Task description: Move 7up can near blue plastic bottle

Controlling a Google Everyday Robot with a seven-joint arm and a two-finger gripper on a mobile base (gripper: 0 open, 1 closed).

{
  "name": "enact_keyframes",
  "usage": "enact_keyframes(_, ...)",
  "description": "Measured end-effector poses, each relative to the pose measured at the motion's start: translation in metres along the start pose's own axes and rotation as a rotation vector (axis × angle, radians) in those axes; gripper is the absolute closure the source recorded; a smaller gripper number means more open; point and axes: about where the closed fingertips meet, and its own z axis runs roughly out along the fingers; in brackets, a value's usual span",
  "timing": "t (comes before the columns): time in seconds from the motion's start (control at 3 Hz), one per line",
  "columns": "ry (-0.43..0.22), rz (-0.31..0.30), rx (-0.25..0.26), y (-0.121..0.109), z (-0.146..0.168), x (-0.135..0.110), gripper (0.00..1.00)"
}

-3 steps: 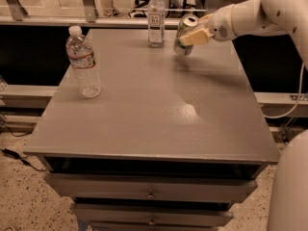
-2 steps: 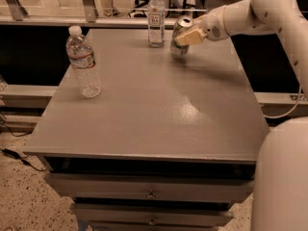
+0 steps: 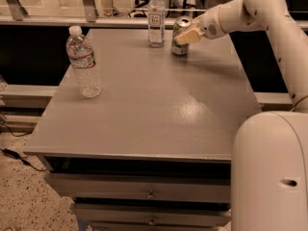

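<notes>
The 7up can [image 3: 180,36], silver and green, is at the far edge of the grey table [image 3: 144,100], tilted slightly, its base at or just above the top. My gripper [image 3: 186,34] reaches in from the right and is opening around the can. The blue plastic bottle [image 3: 155,17], slim with a white cap and a white label with a dark square, stands upright just left of the can, a small gap between them.
A wider crinkled clear bottle [image 3: 83,61] with a red-and-white label stands near the table's left edge. My white arm [image 3: 260,13] spans the right side, and my base [image 3: 269,172] is at the front right. Drawers [image 3: 149,192] sit under the tabletop.
My gripper has carried the can left and slightly down toward the slim bottle. Both bottles have stayed in place.
</notes>
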Motion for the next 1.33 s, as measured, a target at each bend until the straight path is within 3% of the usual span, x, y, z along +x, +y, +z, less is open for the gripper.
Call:
enact_keyframes(0.33, 0.003, 0.0, -0.003, -0.005, 0.006, -0.002, 0.59)
enact_keyframes(0.67, -0.002, 0.005, -0.03, -0.003, 0.015, -0.005, 0.28)
enact_keyframes(1.0, -0.009, 0.01, -0.057, 0.001, 0.022, -0.007, 0.05)
enact_keyframes(1.33, -0.01, 0.016, -0.072, 0.003, 0.024, -0.007, 0.0)
